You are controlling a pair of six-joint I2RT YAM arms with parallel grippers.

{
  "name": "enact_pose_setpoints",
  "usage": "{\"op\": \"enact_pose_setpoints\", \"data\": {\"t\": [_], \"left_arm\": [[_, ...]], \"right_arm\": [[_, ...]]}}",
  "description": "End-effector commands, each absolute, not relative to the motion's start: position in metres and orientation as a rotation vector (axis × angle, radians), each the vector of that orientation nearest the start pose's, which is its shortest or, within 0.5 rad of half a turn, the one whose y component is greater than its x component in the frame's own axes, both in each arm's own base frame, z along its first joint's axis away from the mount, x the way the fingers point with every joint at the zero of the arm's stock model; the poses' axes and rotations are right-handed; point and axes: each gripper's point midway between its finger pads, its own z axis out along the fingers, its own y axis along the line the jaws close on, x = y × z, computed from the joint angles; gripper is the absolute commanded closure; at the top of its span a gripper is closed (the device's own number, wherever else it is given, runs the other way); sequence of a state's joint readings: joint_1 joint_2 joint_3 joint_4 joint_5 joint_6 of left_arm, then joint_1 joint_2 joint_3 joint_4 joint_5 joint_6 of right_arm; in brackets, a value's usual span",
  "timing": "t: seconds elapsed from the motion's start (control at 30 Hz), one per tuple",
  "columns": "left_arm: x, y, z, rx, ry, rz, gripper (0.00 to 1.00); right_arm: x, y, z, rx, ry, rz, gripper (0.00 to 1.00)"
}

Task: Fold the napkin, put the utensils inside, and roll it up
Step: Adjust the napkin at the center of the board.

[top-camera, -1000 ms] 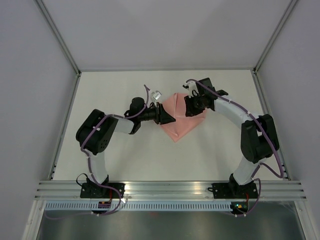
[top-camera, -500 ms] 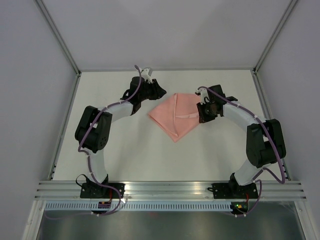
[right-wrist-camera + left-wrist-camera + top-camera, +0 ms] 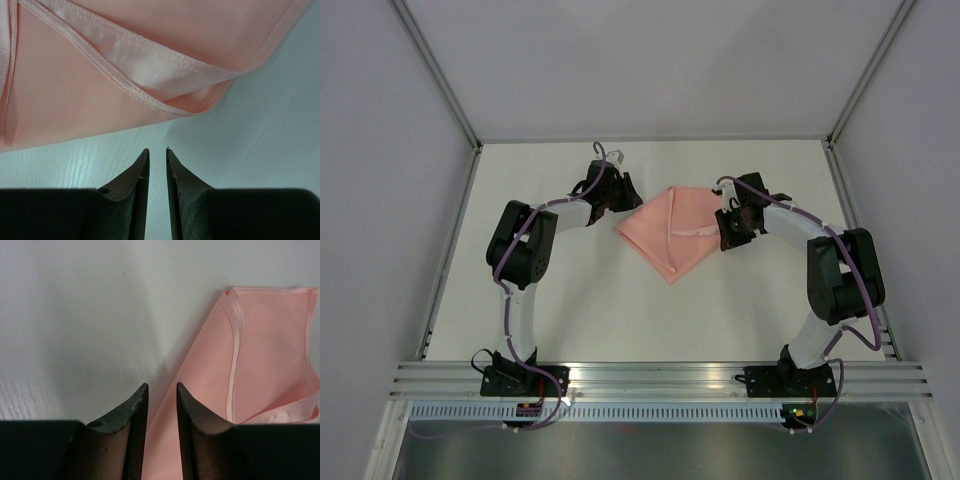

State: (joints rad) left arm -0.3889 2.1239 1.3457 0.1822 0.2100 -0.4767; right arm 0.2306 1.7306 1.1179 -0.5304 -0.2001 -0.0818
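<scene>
- Our left gripper [image 3: 161, 390] has its jaws narrow, with a slim gap and nothing between them. Its tips sit right at the left edge of the napkin [image 3: 270, 355], where pink cloth meets the white table [image 3: 75, 315].
- Our right gripper [image 3: 156, 152] is just as narrow and also empty. It is over bare table, just short of the napkin's right corner, where a shiny hem [image 3: 150, 67] curls over the layers below.
- We judge the step in hand to be the fold, with each gripper set at an opposite corner.
- To do it well, we would open a little wider and come down until one finger slips under the hem. We would pinch only the layers meant to travel, and carry both corners together so the satin stays taut and the edges line up.
- The risk is that slippery cloth slides away, or that only the top layer gets caught.
- From above, the napkin lies mid-table between the arms as a partly folded kite.
- Its sharpest corner points toward the arm bases. Its widest span runs left to right from gripper to gripper, though only slightly longer than the near-far span.
- We see no utensils in any view.
</scene>
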Motion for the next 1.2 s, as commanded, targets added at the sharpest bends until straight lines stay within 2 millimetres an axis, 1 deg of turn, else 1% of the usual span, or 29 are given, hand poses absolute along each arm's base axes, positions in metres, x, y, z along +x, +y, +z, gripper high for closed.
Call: {"op": "enact_pose_setpoints", "data": {"t": [0.0, 0.13, 0.17, 0.37, 0.57, 0.87, 0.97, 1.0, 1.07, 1.1, 1.13, 1.17], "left_arm": [[0.503, -0.262, 0.051, 0.060, 2.213, -0.690, 0.66], [0.501, -0.261, 0.046, 0.055, 2.224, -0.686, 0.67], [0.501, -0.261, 0.045, 0.056, 2.225, -0.687, 0.67], [0.497, -0.259, 0.043, 0.036, 2.244, -0.687, 0.69], [0.487, -0.258, 0.033, -0.029, 2.302, -0.706, 0.71], [0.476, -0.256, 0.028, -0.068, 2.345, -0.718, 0.72], [0.471, -0.255, 0.025, -0.082, 2.359, -0.721, 0.72], [0.470, -0.254, 0.024, -0.087, 2.362, -0.721, 0.72], [0.465, -0.253, 0.022, -0.097, 2.371, -0.720, 0.72], [0.465, -0.253, 0.024, -0.102, 2.367, -0.724, 0.72], [0.464, -0.252, 0.025, -0.104, 2.365, -0.723, 0.73], [0.460, -0.251, 0.022, -0.116, 2.373, -0.725, 0.73]], "right_arm": [[0.350, 0.107, 0.036, -0.450, 2.685, 0.265, 0.75], [0.355, 0.105, 0.034, -0.441, 2.691, 0.252, 0.75], [0.355, 0.105, 0.031, -0.440, 2.700, 0.251, 0.75], [0.365, 0.106, 0.028, -0.429, 2.704, 0.249, 0.75], [0.375, 0.107, 0.026, -0.415, 2.706, 0.250, 0.75], [0.386, 0.109, 0.022, -0.411, 2.710, 0.250, 0.75], [0.392, 0.109, 0.020, -0.406, 2.709, 0.248, 0.75], [0.396, 0.110, 0.023, -0.406, 2.700, 0.249, 0.75], [0.398, 0.110, 0.019, -0.408, 2.708, 0.246, 0.75], [0.403, 0.110, 0.021, -0.403, 2.701, 0.244, 0.75], [0.404, 0.111, 0.018, -0.405, 2.705, 0.242, 0.75], [0.408, 0.111, 0.020, -0.403, 2.701, 0.236, 0.75]]}}
